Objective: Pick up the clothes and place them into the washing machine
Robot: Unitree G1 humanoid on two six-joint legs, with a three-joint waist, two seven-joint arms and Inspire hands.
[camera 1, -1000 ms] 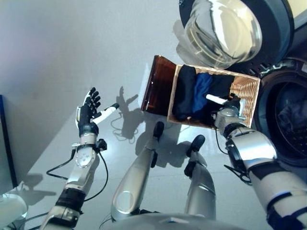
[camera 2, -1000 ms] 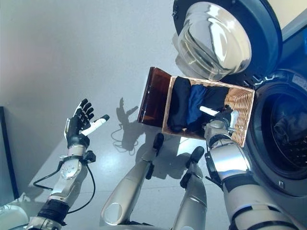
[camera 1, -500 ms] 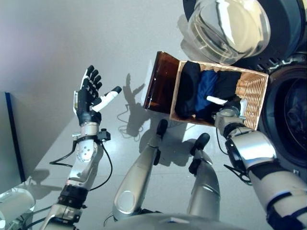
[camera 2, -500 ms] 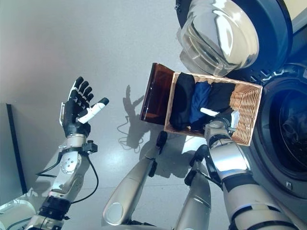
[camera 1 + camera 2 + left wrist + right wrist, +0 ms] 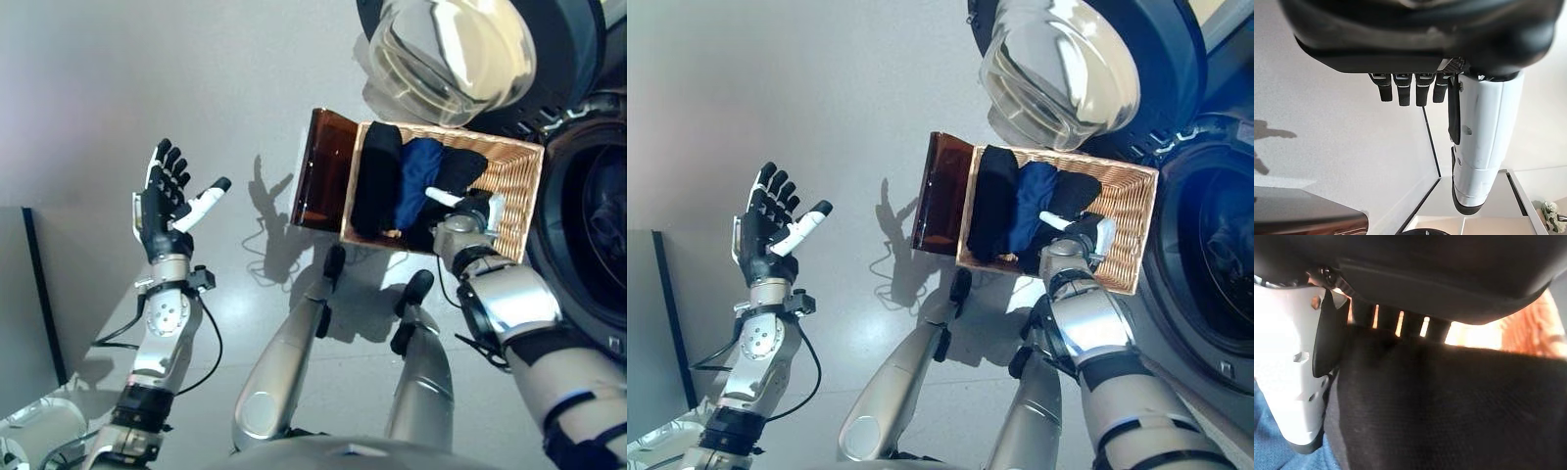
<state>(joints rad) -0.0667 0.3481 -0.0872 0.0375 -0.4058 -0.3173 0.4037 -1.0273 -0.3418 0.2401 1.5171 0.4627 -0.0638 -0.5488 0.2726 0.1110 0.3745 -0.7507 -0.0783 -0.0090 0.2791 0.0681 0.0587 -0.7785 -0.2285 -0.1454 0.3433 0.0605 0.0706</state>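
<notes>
A wicker basket [image 5: 511, 184] lies on the floor before the washing machine [image 5: 586, 211]. It holds a black garment [image 5: 377, 186], a blue one [image 5: 416, 188] and another black one [image 5: 457, 171]. My right hand [image 5: 466, 221] is down inside the basket on the near end of that second black garment. In the right wrist view black cloth [image 5: 1449, 411] fills the space under the hand, and blue cloth [image 5: 1271, 455] shows beside the white thumb cover [image 5: 1293, 382]. My left hand [image 5: 163, 210] is raised over the bare floor far to the left, open and holding nothing.
The washer's round glass door [image 5: 449, 51] hangs open just beyond the basket. A brown panel [image 5: 319, 182] stands along the basket's left side. A dark-edged board [image 5: 41, 294] lies on the floor at the left.
The camera has shifted a little. My left hand has risen and drifted left, still open. The right hand has stayed on the black garment in the basket.
</notes>
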